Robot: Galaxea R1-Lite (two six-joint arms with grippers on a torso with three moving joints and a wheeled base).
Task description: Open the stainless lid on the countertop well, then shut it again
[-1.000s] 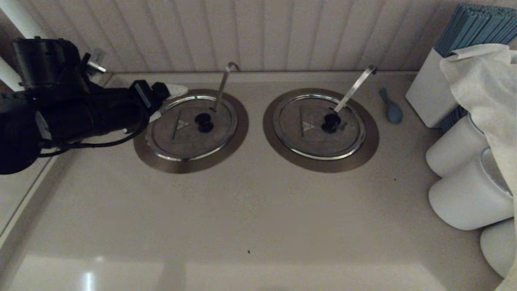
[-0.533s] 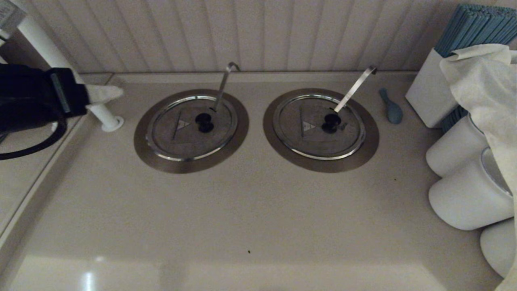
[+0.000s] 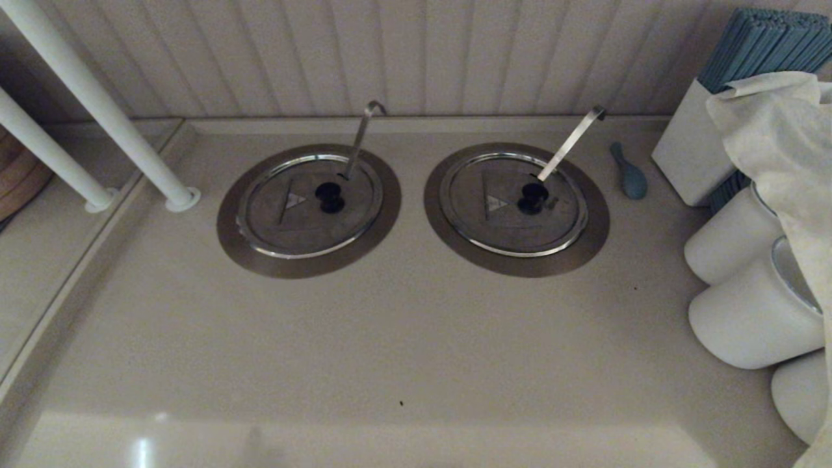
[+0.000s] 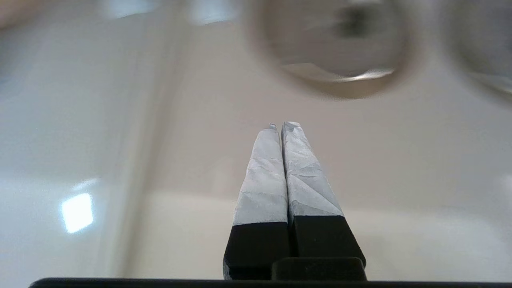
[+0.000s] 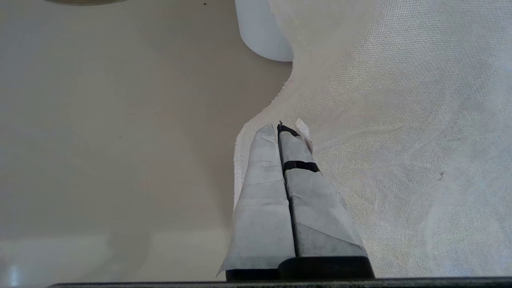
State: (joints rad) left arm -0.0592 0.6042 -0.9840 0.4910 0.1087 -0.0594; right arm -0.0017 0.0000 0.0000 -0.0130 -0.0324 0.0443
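The stainless lid (image 3: 309, 205) lies shut and flat on the left countertop well (image 3: 309, 268), its black knob (image 3: 329, 197) next to a small triangle mark. A thin hooked handle (image 3: 358, 140) rises through it, near upright. Neither arm shows in the head view. In the left wrist view my left gripper (image 4: 282, 125) is shut and empty above bare counter, well back from a blurred well flange (image 4: 332, 86). In the right wrist view my right gripper (image 5: 280, 126) is shut and empty, parked over the edge of a white cloth (image 5: 400, 100).
The twin lid (image 3: 513, 208) with a broad slanted handle (image 3: 572, 142) sits to the right. A blue utensil (image 3: 629, 172), a white box (image 3: 689, 149), white canisters (image 3: 747, 312) and a draped cloth (image 3: 780, 130) crowd the right side. Two white poles (image 3: 97, 104) stand at the left.
My left arm pulled back from beside the left lid, moving left and out of the head view. The lids have not moved.
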